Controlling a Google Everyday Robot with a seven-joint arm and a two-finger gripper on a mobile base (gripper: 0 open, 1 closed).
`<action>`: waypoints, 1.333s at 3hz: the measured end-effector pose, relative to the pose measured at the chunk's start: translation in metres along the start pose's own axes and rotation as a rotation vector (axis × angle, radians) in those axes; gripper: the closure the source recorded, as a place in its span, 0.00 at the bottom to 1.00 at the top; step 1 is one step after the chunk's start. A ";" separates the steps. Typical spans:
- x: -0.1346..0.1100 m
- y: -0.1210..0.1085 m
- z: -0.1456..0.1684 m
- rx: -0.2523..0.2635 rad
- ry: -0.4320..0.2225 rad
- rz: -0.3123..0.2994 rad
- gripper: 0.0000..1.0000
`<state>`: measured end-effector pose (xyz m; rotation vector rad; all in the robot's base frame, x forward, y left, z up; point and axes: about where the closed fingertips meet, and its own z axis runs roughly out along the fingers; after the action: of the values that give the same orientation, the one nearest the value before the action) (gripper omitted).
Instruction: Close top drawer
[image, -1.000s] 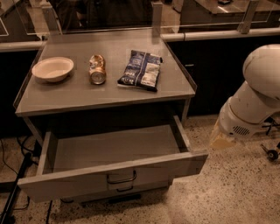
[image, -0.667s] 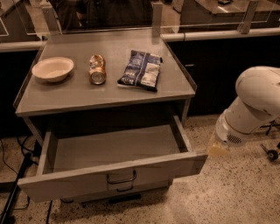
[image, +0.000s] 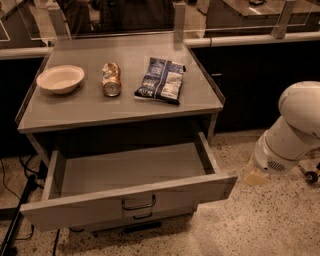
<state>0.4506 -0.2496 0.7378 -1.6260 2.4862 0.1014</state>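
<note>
The top drawer is pulled far out of the grey cabinet. Its shallow tray is empty. The flat front panel has a small dark loop handle at its centre. My white arm comes in from the right. My gripper is at its pale lower end, just right of the drawer front's right corner and apart from it, near drawer height. It holds nothing that I can see.
On the cabinet top are a pale bowl, a crushed can and a dark blue snack bag. A lower drawer front with its own handle shows under the open drawer. Cables trail at the left.
My arm has dropped lower beside the drawer's right corner. The drawer has not moved.
</note>
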 end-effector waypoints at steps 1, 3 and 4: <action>0.022 0.023 0.016 -0.025 0.023 0.015 1.00; 0.014 0.013 0.033 -0.019 0.032 0.030 1.00; 0.006 -0.002 0.044 -0.017 0.023 0.051 1.00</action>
<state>0.4544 -0.2491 0.6932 -1.5793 2.5510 0.1112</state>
